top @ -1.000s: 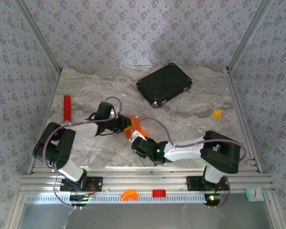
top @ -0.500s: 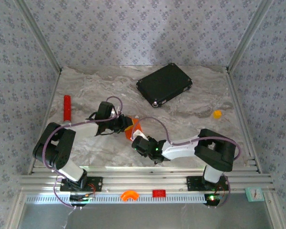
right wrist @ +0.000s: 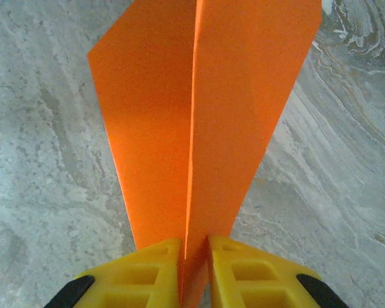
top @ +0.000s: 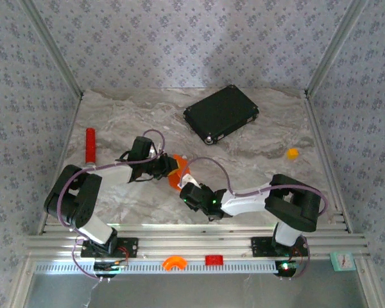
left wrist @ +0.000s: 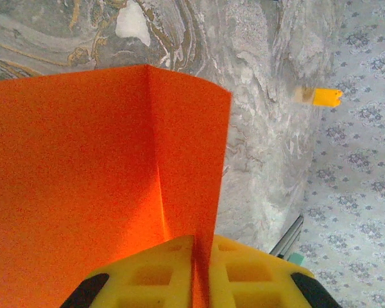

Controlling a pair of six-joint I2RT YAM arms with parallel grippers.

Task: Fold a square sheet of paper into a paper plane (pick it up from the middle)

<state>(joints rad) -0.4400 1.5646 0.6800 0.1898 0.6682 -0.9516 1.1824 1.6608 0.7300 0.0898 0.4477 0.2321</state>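
Two grippers were pictured clamped on a single piece of orange paper [top: 178, 171], which was held low over the marbled table [top: 263, 173] in the space between the arms, a little left of centre. The left gripper [left wrist: 194, 250] was closed on the paper's edge, with a sharp lengthwise crease rising from between its yellow pads [left wrist: 147, 276] and a broad flap spread to one side. The right gripper [right wrist: 194, 253] was likewise pinched shut on the fold, and the paper fanned away from it in two panels that narrowed toward the grip. Whether the paper touched the table could not be told. A black case [top: 221, 114] was lying well apart at the far side, a red cylinder [top: 90, 145] near the left edge and a small yellow lump [top: 292, 153] toward the right; none was touched.

The paper was judged to be very light and thin, stiff only along its creases and limp across its open flaps. It could therefore be expected to buckle, slip or tear if pulled between the two grips. Hold was judged best taken right on the folded spine, where the layers were doubled, and not on a loose single-layer corner. The folding was judged only partly done, with the narrow pointed dart not yet formed.
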